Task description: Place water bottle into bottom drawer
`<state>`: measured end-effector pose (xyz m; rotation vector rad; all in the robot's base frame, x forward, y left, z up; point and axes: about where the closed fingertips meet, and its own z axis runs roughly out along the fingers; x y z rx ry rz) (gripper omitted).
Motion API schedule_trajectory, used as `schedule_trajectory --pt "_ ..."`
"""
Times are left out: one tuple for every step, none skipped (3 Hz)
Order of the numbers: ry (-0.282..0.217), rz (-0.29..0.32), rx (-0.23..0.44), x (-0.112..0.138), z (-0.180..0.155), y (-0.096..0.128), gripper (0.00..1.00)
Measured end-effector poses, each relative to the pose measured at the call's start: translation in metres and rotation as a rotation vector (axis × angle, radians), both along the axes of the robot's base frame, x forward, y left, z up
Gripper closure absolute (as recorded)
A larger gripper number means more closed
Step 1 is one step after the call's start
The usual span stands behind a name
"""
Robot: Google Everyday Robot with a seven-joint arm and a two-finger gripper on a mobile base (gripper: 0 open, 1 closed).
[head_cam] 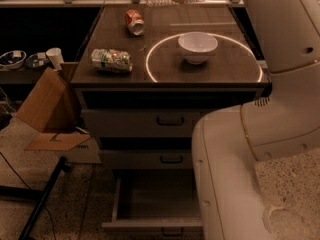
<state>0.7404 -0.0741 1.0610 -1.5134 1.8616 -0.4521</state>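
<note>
**High over the far edge of the table**

The picture's top edge cuts off most of the gripper, so I cannot tell its grip. The bottom drawer (150, 204) stands pulled open below. The water bottle is partly visible at the top edge; if it is released off-target, it may miss the tray.

The gripper is partly in view at the top edge, left of the arm (225, 184), which is cream with thin brassy seam lines. Left of the arm, the bottom drawer (155, 199) is grey, as are the upper drawers (130, 121), whose handles (170, 120) are dark. Beyond the arm, the table (220, 74) is dark brown, marked with a glowing pale ring (148, 64) around a white bowl (198, 46). Farther left are a green-and-white crushed can (111, 60) and a red-orange can (134, 22). The floor (295, 184) is speckled beige and the cardboard box (42, 104) is tan.
</note>
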Motion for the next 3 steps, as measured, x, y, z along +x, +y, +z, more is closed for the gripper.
schedule_trajectory --pt "-0.044 -0.009 0.015 -0.014 -0.004 0.002 1.00" --pt "-0.101 0.004 0.029 -0.016 0.007 0.013 1.00" --pt "-0.135 0.009 0.035 -0.012 0.022 0.016 1.00"
